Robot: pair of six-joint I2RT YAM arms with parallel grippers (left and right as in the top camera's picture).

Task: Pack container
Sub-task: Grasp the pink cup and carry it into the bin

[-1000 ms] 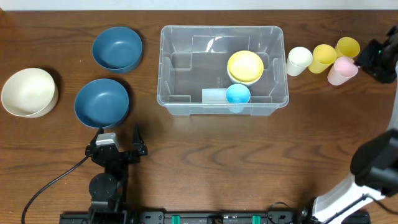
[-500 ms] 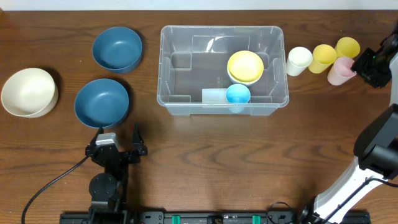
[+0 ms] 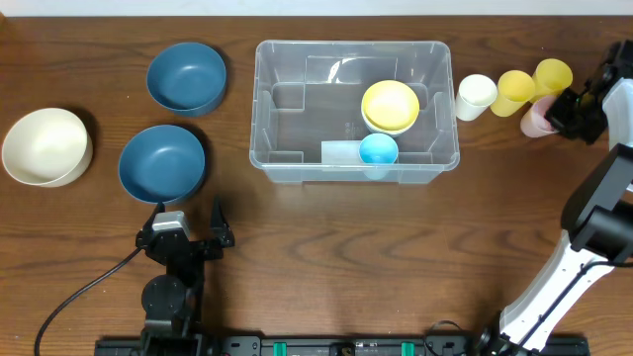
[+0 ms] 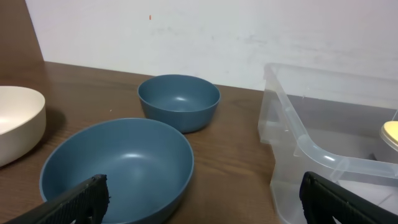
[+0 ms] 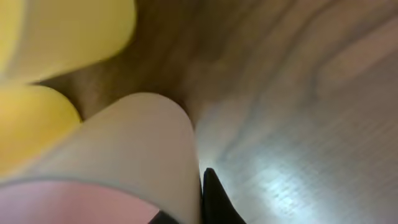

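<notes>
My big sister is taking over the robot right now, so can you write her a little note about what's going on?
Left gripper: open, holding nothing, just short of the nearer dark blue round bowl.
Right gripper: shut, apparently pinching the wall of the pale pink plastic cup at the table's right side.
Container: the large clear rectangular plastic bin sits mid-table.
Done: a round yellow bowl and a small light blue cup are inside it.
Left: the pink cup, a white cup, two yellow cups, the farther dark blue bowl, the nearer one and a cream bowl are all outside.
</notes>
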